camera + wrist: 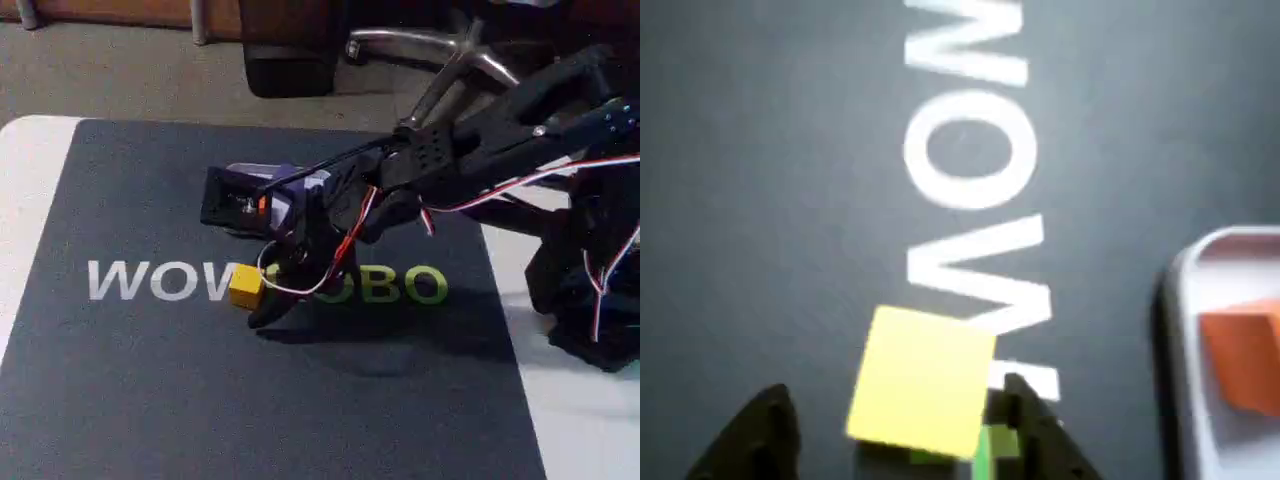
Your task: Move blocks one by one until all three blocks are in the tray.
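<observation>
Fingers: your gripper [895,425] is low over the mat with its two fingers [755,430] spread open, one on each side of the yellow block [923,382]. They do not squeeze it yet.
Yellow block: it sits on the dark mat [150,380], on the white letters [975,160], and looks a bit turned between your fingers.
Orange block: it is in the tray [1185,300] already, seen at the right edge of the wrist view [1245,350].
Tray: it lies on the mat just behind the arm in the fixed view [250,172], near the yellow block.
Purple block: you cannot make it out for sure.
Desk: the white desk [30,200] holds the mat.
What could go wrong: the block is turned, so closing may pinch a corner and it could pop out or spin away.
</observation>
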Action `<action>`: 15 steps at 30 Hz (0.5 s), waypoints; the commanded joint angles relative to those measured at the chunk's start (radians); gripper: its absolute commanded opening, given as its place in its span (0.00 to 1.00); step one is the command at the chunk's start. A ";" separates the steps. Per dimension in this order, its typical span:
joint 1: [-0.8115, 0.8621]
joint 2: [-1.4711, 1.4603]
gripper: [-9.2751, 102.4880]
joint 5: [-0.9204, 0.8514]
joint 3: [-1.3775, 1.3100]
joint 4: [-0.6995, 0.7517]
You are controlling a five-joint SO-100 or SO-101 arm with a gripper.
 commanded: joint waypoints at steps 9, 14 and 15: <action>0.006 -0.029 0.29 0.026 -0.057 -0.041; 0.015 -0.052 0.29 0.017 -0.057 -0.057; 0.015 -0.057 0.29 0.017 -0.057 -0.063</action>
